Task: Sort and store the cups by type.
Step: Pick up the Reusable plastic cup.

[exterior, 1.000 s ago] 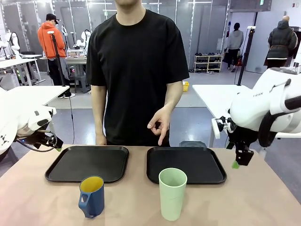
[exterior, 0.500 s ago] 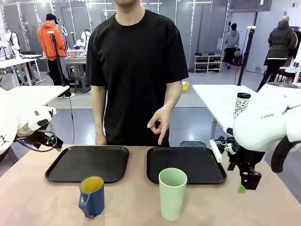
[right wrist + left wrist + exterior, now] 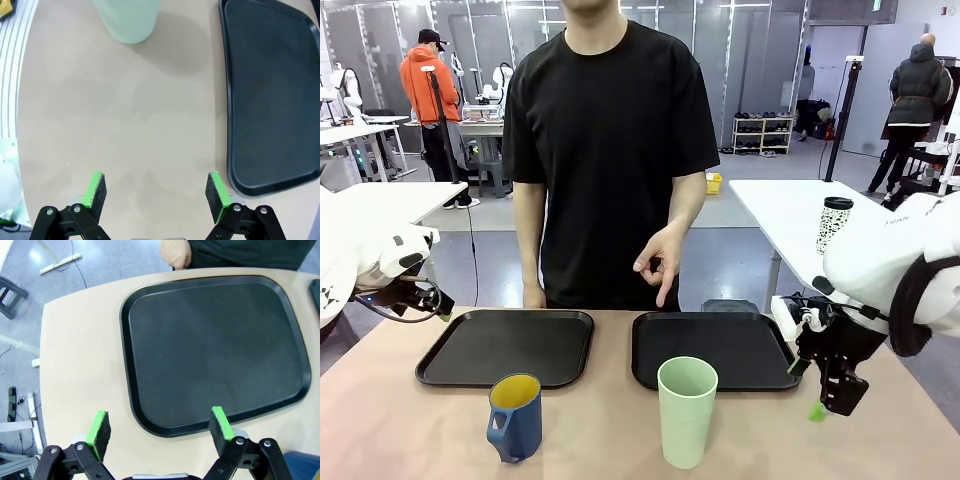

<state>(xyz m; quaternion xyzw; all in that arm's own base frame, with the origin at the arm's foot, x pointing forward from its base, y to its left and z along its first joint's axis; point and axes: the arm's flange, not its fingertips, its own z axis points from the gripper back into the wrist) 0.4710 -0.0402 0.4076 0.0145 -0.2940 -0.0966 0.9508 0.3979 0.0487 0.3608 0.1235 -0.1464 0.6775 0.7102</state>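
Observation:
A dark blue mug (image 3: 515, 417) with a yellow inside and its handle towards me stands at the table's front, just before the left black tray (image 3: 507, 345). Right of it, the tall mint-green tumbler (image 3: 686, 410) stands before the right black tray (image 3: 715, 348). My right gripper (image 3: 807, 390) hangs open low over the table, right of the tumbler and beside the right tray's corner. In the right wrist view the open right gripper (image 3: 156, 190) faces bare tabletop, with the tumbler (image 3: 127, 17) farther ahead. My left gripper (image 3: 159, 426) is open above the near edge of the left tray (image 3: 215, 340).
A person in a black shirt stands at the far side, one hand (image 3: 660, 265) hanging above the right tray's far edge. A white patterned cup with a dark lid (image 3: 835, 222) stands on another table at the back right.
My right arm has come down and towards the middle, bringing its open gripper close to the tabletop near the right tray. The left arm, the cups and the person have stayed put.

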